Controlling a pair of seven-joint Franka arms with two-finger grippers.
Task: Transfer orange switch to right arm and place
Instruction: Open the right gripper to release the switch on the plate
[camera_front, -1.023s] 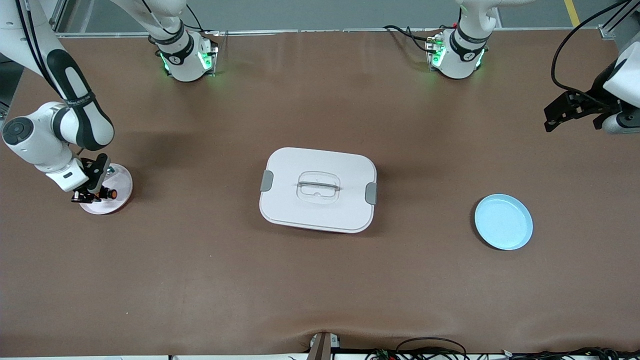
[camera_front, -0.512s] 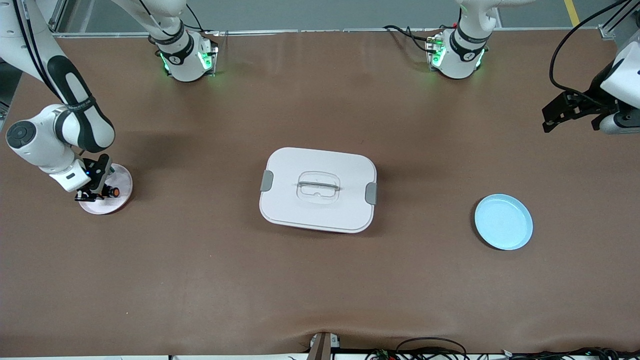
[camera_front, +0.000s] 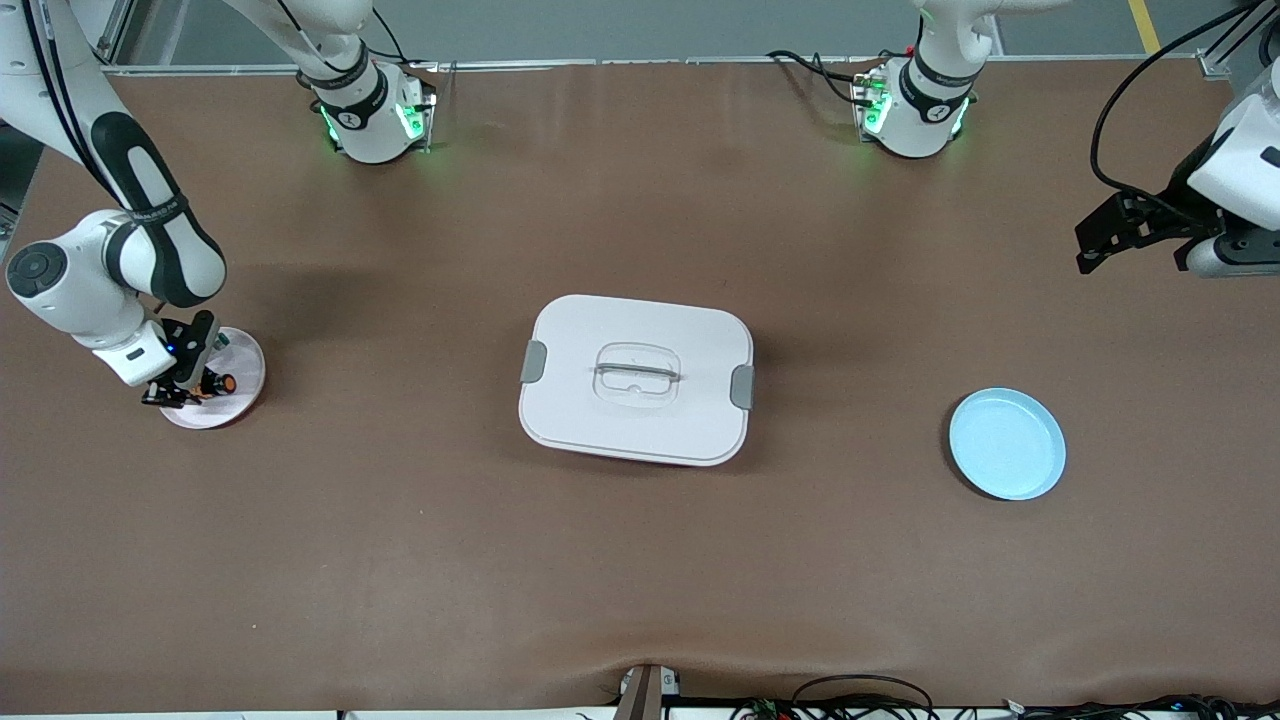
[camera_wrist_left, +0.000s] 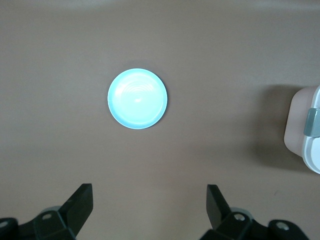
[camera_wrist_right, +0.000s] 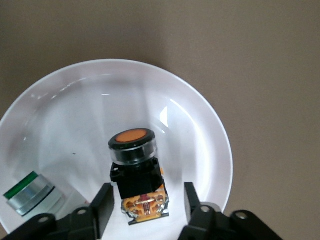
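Note:
The orange switch (camera_wrist_right: 134, 167), a black push-button with a round orange cap, lies on the white plate (camera_wrist_right: 75, 115) at the right arm's end of the table. My right gripper (camera_wrist_right: 148, 200) is low over that plate, open, one finger on each side of the switch's body with a small gap on both sides. In the front view the switch (camera_front: 222, 383) shows just past the right gripper (camera_front: 188, 385) on the plate (camera_front: 243, 356). My left gripper (camera_front: 1102, 245) hangs open and holds nothing, high over the left arm's end of the table; its fingers (camera_wrist_left: 80, 205) frame bare tabletop.
A green-capped silver button (camera_wrist_right: 27, 192) also lies on the white plate. A white lidded box (camera_front: 636, 378) with grey latches stands mid-table. A light blue plate (camera_front: 1007, 443) sits toward the left arm's end, nearer the front camera, and shows under the left wrist as the same blue plate (camera_wrist_left: 137, 98).
The right gripper's fingers have parted and let go of the orange switch, which now rests on the white plate. The left gripper has drifted slightly toward the table's middle.

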